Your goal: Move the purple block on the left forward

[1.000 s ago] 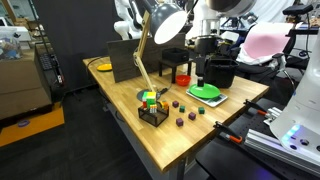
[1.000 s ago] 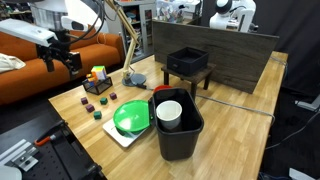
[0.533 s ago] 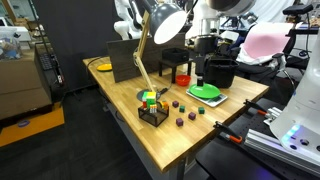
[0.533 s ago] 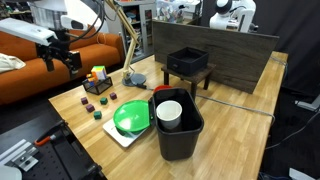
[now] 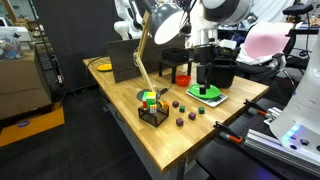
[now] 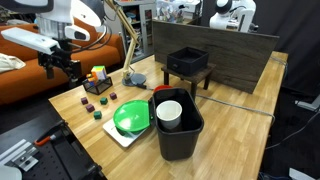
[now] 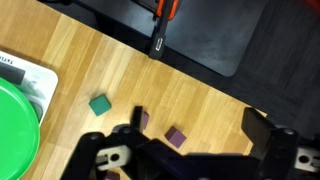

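Three purple blocks lie on the wooden table in the wrist view: one [image 7: 176,137] between my fingers, another [image 7: 141,120] partly behind my left finger, and a third partly hidden by my gripper. A green block [image 7: 99,104] lies beside them. In both exterior views the small blocks sit near the table's front edge, with purple ones [image 5: 180,122] [image 6: 88,106] among them. My gripper [image 7: 185,152] is open and empty. It hangs above the table [image 5: 205,72] [image 6: 58,66], well over the blocks.
A green plate [image 7: 12,130] on a white tray sits beside the blocks [image 6: 130,118]. A black bin with a white cup [image 6: 172,120], a desk lamp [image 5: 150,50], a black holder with colourful items [image 5: 152,108] and a black box [image 6: 187,62] stand on the table. The table edge and a red-handled tool [image 7: 165,15] are close by.
My gripper has moved down and a little sideways, closer to the blocks near the table's front edge. The blocks have not moved.
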### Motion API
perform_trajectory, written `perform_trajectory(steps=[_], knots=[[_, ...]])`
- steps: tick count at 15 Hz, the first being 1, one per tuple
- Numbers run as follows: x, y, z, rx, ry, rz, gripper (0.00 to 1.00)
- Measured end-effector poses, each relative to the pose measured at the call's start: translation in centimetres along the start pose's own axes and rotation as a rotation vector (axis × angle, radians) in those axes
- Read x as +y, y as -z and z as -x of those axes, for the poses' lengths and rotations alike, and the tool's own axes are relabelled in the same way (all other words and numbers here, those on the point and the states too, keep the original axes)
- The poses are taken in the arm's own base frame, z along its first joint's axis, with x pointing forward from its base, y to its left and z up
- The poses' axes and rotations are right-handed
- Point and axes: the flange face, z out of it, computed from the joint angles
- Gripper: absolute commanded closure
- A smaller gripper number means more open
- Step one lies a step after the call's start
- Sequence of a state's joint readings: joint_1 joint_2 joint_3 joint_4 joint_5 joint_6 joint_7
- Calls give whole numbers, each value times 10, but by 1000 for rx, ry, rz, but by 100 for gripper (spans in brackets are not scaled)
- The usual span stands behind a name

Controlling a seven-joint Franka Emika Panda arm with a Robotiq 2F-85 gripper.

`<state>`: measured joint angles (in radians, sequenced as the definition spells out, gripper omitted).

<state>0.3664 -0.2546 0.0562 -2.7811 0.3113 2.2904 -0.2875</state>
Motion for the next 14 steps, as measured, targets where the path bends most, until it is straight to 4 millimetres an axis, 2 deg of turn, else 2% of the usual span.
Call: perform_trajectory(steps=[5, 8, 10, 14], knots=[[5, -56, -5, -96, -57, -52, 0], [10, -79, -10, -103, -82, -107, 0], [14, -85, -15, -104, -85, -127, 0], [14, -85, -17, -101, -83, -128, 0]])
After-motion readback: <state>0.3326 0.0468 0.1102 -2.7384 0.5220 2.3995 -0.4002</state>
